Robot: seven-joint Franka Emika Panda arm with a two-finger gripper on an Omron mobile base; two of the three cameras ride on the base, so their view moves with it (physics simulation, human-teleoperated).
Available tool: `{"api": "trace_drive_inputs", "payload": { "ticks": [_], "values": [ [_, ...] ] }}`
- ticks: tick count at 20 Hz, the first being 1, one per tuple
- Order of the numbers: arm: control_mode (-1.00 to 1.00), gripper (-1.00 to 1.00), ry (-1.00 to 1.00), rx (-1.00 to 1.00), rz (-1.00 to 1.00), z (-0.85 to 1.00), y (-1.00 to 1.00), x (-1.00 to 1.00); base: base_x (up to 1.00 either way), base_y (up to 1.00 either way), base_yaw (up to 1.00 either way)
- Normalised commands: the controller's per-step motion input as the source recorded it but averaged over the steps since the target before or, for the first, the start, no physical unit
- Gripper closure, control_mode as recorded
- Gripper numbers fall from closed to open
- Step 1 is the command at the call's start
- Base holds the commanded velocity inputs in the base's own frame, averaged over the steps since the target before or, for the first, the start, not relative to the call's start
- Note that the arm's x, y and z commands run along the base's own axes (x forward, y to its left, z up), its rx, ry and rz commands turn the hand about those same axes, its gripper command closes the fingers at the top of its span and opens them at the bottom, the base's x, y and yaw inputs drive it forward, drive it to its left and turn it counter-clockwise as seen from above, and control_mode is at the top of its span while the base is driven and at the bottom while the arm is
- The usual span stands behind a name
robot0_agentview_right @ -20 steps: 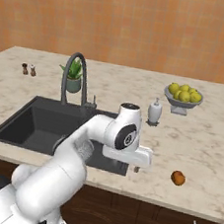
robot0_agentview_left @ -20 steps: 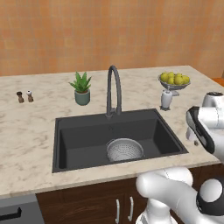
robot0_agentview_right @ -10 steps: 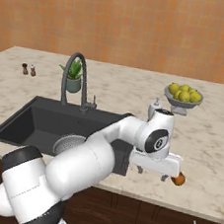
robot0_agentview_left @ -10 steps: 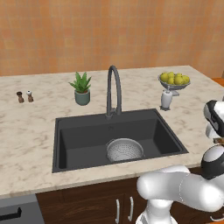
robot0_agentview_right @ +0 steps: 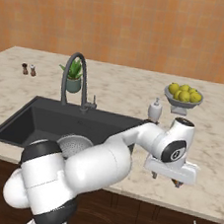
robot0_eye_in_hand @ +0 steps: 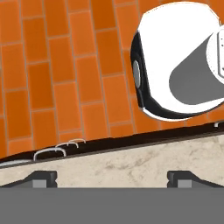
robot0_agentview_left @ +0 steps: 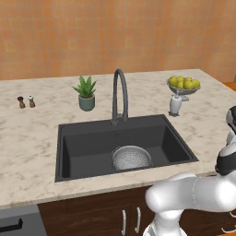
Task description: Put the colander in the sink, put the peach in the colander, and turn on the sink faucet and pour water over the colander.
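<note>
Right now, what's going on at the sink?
The colander already sits in the sink, near the drain. The arm has swung right, and its tool hangs open and empty low over the counter's front edge, where something small and orange peeks from under the hand, probably the peach. No water is visible at the faucet.

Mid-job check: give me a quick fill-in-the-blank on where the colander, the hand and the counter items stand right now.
1. The colander sits inside the ____.
2. The hand hangs over the counter with its fingers ____.
3. The colander holds ____ fruit.
4. The potted plant stands to the ____ of the faucet in the left base view.

Missing words: sink; open; no; left
</note>
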Motion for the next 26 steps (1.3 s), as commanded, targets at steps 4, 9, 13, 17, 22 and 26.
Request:
{"api": "trace_drive_inputs", "payload": {
  "ticks": [4,9,13,17,22,26],
  "values": [
    [-1.0,-1.0,-0.04,0.0,0.0,-0.24,-0.05,0.28,0.0,0.0,0.0],
    [-1.0,-1.0,0.0,0.0,0.0,-0.26,-0.02,0.34,0.0,0.0,0.0],
    [-1.0,-1.0,0.0,0.0,0.0,-0.27,-0.25,0.22,0.0,0.0,0.0],
    [-1.0,-1.0,0.0,0.0,-0.01,-0.23,-0.38,0.16,0.0,0.0,0.0],
    [-1.0,-1.0,-0.04,0.0,-0.01,-0.12,-0.05,0.26,0.0,0.0,0.0],
    [-1.0,-1.0,-0.04,0.0,-0.01,-0.15,-0.03,0.27,0.0,0.0,0.0]
  ]
}}
